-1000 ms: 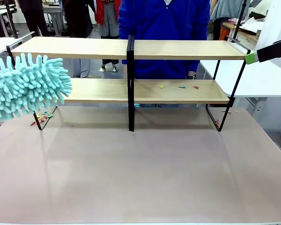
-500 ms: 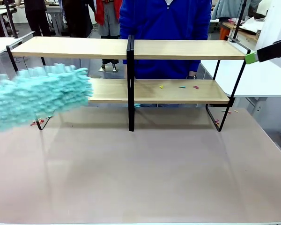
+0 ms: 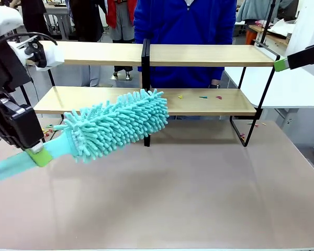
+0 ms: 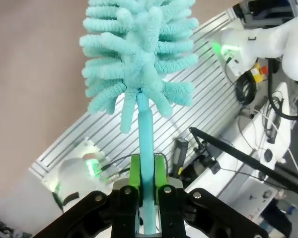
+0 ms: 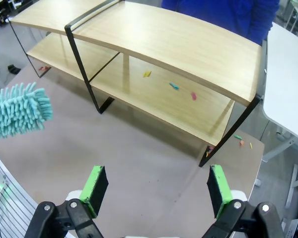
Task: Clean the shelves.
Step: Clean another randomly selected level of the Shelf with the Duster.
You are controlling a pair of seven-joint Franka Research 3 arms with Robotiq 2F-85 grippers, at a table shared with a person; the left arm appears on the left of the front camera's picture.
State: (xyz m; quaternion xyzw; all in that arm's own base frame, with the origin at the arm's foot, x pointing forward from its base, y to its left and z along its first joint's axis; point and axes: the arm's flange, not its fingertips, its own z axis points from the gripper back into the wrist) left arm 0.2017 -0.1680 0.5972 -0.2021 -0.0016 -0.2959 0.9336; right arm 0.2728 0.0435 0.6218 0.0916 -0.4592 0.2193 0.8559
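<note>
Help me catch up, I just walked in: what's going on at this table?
The robot's left arm has its jaws shut on the handle of a teal duster. The duster's fluffy head hangs over the table, just in front of the shelves. Small coloured scraps lie on the lower board's right half. The right arm waits with open jaws at the right end. A person stands behind.

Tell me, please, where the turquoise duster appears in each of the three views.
Front view: duster left of centre, tilted in front of the lower board of the shelves, handle in the left pincer.
Left wrist view: duster head at top centre, handle running down into the pincer.
Right wrist view: duster tip at the left edge.
Shared landmark: the brown tabletop beneath the duster.
</note>
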